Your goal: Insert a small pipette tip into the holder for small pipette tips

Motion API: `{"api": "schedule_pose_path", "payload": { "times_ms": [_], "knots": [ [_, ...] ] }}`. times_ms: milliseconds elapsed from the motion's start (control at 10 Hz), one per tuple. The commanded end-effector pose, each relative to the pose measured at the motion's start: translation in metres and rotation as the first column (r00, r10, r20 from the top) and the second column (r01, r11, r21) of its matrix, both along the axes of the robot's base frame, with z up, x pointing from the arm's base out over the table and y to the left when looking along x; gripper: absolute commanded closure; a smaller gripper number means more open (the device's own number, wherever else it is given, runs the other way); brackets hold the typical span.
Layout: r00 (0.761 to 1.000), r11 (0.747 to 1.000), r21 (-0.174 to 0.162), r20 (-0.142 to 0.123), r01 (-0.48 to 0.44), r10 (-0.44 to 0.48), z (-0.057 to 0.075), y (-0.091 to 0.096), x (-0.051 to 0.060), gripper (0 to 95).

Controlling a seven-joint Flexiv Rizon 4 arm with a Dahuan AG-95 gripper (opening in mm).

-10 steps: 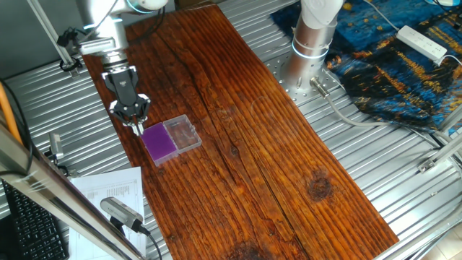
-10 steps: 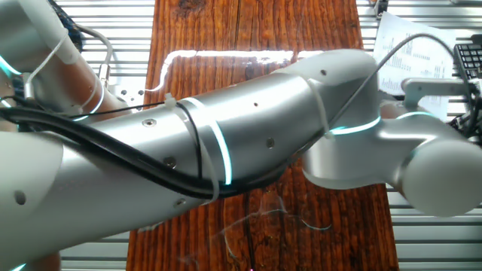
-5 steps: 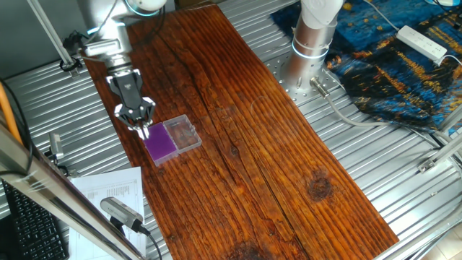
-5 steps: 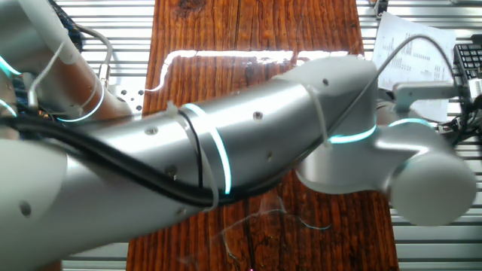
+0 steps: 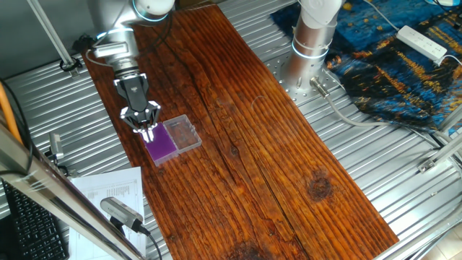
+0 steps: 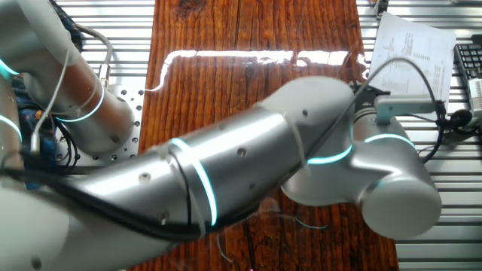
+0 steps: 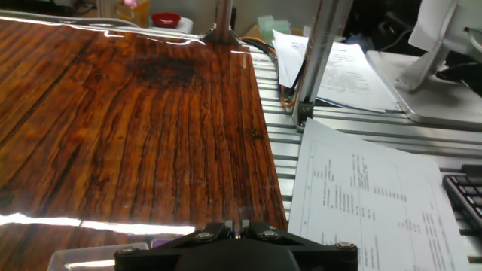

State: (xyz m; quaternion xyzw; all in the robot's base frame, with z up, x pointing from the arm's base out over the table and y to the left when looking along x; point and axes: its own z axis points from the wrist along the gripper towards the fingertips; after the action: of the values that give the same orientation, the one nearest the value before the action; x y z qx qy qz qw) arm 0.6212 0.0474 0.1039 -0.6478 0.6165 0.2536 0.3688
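A dark wooden surface (image 5: 245, 123) lies across ribbed metal, printed papers (image 7: 361, 188) off its edge. My tool (image 5: 148, 133) hangs at a slant, pinched on the small pipette tip (image 5: 149, 135), a pale speck between my fingertips. The holder for small pipette tips (image 5: 162, 143) sits directly under my tool, a clear box (image 5: 182, 133) joined to its far side.

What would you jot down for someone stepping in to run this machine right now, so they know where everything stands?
Gripper: fingers drawn close, slanting over the far-left edge of the flat bright purple square holder; a pale speck shows at the fingertips, probably the small whitish pipette tip, too tiny to confirm.
Holder lies on the wooden board, joined to a clear plastic box.
Done: tip apparently brought to the holder.
Left: seat the tip in the holder, release, retreat.
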Motion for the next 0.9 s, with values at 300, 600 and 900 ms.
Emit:
{"api": "schedule_pose_path", "payload": {
  "times_ms": [300,600,900],
  "knots": [
    [1.000,0.999,0.033,0.007,0.017,-0.017,-0.009,-0.001,0.002,95.0],
    [1.000,0.998,0.059,0.001,0.014,-0.014,-0.010,0.007,0.001,95.0],
    [1.000,0.998,0.058,-0.002,-0.026,0.026,-0.015,0.007,0.001,95.0]
  ]
}}
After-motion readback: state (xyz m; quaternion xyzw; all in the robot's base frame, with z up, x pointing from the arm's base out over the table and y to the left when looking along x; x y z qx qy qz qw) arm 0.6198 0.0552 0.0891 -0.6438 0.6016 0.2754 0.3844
